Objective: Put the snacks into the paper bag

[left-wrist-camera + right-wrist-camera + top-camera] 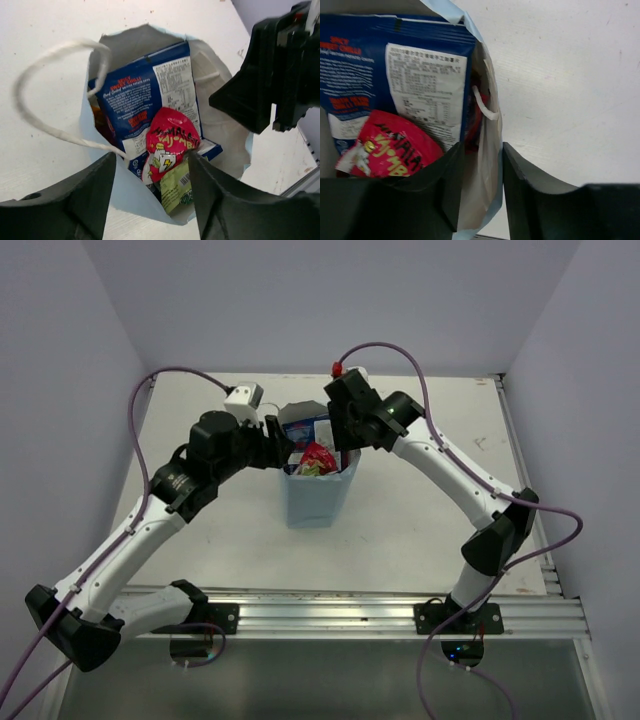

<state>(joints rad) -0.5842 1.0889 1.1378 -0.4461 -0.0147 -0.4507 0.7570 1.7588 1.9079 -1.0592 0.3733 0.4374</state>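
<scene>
Paper bag [318, 502] stands upright mid-table, long axis vertical, mouth up. Blue-and-white packet [145, 100] stands on end inside, red packet [170, 145] on top, lower contents hidden. Left gripper [152, 165] jaws spread across rim; right gripper [481, 150] jaws parted astride bag wall.

The left arm [120, 545] and the right arm [450, 472] share one build: white tubular link shells between bulky matte-black joint housings, on black bases at the near edge. A left purple cable [133, 415] loops off the left arm. A right purple cable [380, 344] arcs from a small red fitting [338, 368] on the right arm. A white camera block [243, 397] sits by the black left tool [275, 452]. The right tool [345, 440] is black too, with a green light [400, 412] on the housing behind it. Seen from the wrists, the fingers [80, 200] are thick, smooth black wedges.
</scene>
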